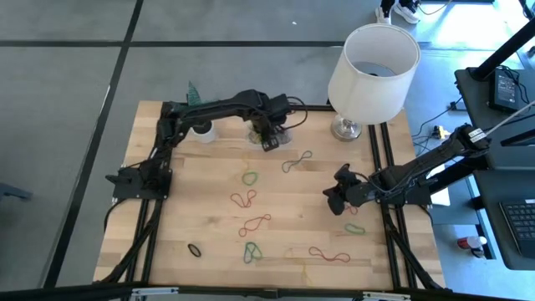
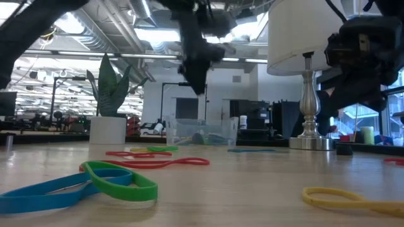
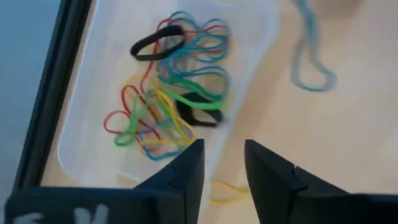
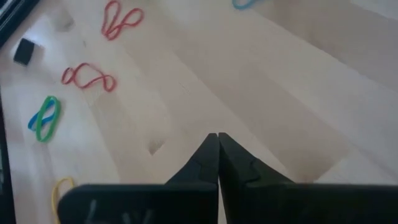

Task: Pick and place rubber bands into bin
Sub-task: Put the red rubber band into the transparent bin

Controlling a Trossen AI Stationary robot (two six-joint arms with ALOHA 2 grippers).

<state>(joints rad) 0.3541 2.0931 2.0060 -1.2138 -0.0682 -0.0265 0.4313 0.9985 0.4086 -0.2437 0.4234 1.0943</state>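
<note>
Overhead, bright ceiling lights above a pale wooden table.

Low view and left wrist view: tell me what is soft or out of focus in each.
Low view: the nearest green and blue rubber bands and yellow rubber band are blurred, while the small clear plastic bin and the white-shaded lamp's silver base read sharper. Left wrist view: the open left gripper is fairly crisp; the pale blue rubber band on the wood is smeared.
</note>
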